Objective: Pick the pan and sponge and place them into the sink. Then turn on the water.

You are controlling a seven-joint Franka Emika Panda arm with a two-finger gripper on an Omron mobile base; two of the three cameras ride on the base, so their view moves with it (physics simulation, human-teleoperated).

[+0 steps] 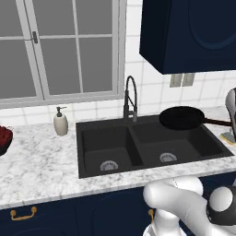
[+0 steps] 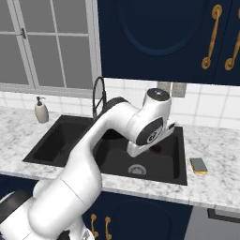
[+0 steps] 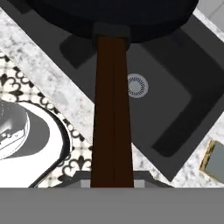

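My pincer is shut on the handle of the pan (image 1: pixel 182 118), up over the sink (image 1: pixel 110 143). The sponge (image 2: pixel 198 165) waits on the counter. No water runs yet.

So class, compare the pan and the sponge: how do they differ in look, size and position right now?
The pan is round and black with a long brown handle; the sponge is a small yellow block with a grey-green top. The pan hangs above the sink; the sponge lies on the counter. Neither is in the sink yet.
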